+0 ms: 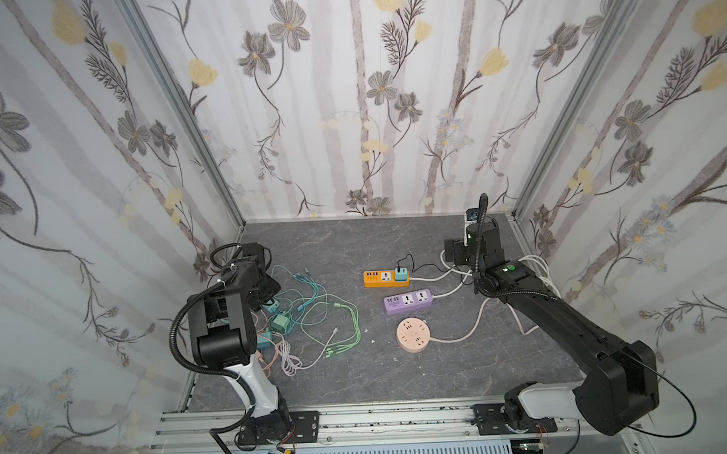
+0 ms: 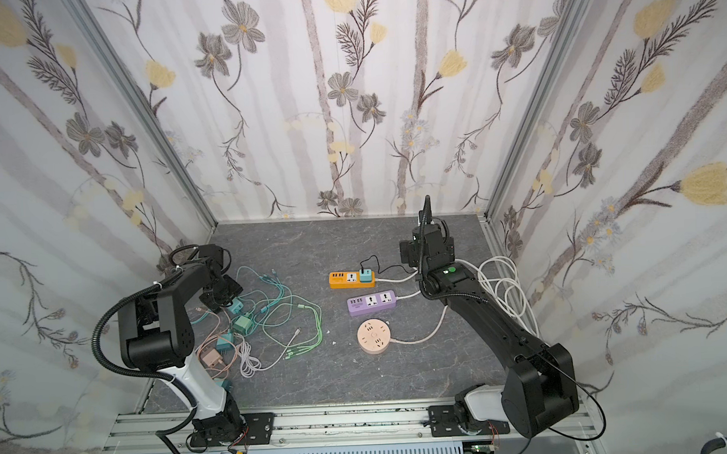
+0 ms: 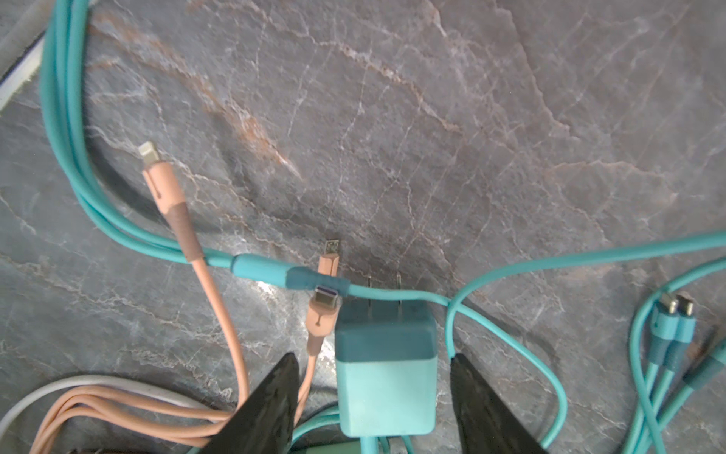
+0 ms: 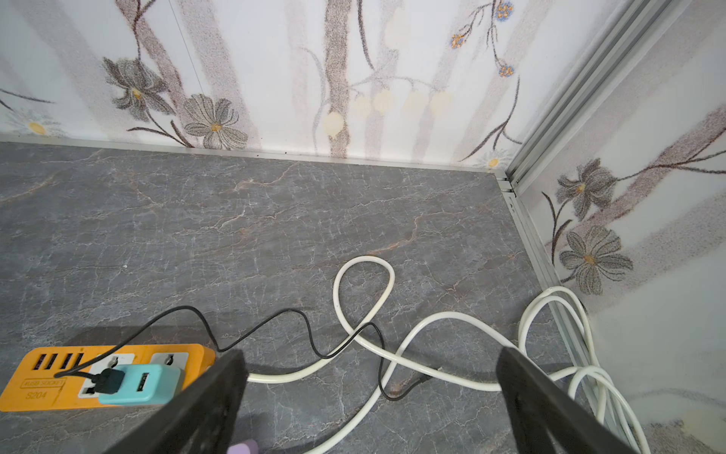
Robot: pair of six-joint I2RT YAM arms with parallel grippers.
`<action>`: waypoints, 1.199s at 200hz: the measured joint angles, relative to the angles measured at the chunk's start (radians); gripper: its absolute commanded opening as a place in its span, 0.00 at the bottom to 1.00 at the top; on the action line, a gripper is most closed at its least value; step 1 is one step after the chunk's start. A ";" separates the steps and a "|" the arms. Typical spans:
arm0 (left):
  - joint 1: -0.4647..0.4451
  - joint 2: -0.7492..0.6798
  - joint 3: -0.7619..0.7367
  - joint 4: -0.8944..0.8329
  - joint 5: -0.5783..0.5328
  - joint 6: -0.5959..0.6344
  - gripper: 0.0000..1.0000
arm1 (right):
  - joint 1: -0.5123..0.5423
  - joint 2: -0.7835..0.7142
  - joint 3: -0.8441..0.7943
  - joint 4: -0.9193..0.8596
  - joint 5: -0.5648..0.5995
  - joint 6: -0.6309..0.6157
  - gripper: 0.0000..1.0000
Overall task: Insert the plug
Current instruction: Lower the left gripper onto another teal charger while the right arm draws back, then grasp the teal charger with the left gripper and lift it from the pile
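In a top view the teal plug (image 1: 272,307) is seen well left of the orange power strip (image 1: 380,278). In the left wrist view it is straddled, ungripped, by the parted left gripper (image 3: 373,357). The peach cable (image 3: 319,326) alongside may be pinched too. In the right wrist view the right gripper (image 4: 373,351) is spread, empty.

L end effector (image 3: 374,357), R end effector (image 4: 371,351): spread.
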 measured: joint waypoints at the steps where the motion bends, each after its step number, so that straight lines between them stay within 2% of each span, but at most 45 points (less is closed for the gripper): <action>1: 0.000 0.000 0.000 0.000 0.000 0.000 0.60 | 0.000 0.000 0.000 0.000 0.000 -0.001 0.99; 81: 0.010 0.066 0.016 0.010 0.018 0.006 0.45 | 0.000 -0.011 -0.005 -0.017 0.019 -0.008 0.99; 132: 0.012 0.053 0.011 0.025 0.021 0.024 0.21 | 0.000 -0.028 -0.014 -0.029 0.022 -0.010 0.99; 188: 0.014 -0.020 -0.014 0.033 0.055 0.025 0.13 | -0.001 -0.056 -0.037 -0.018 0.021 -0.009 0.99; 201: 0.014 -0.032 -0.014 0.031 0.059 0.026 0.20 | -0.001 -0.058 -0.037 -0.013 0.021 -0.007 0.99; 211: 0.014 -0.042 -0.015 0.031 0.072 0.026 0.20 | -0.001 -0.058 -0.037 -0.012 0.020 -0.007 0.99; 222: 0.014 -0.050 -0.015 0.030 0.076 0.027 0.15 | -0.001 -0.057 -0.039 -0.010 0.017 -0.006 0.99; 240: 0.014 -0.064 -0.021 0.030 0.101 0.026 0.00 | -0.001 -0.057 -0.039 -0.007 0.016 0.000 0.99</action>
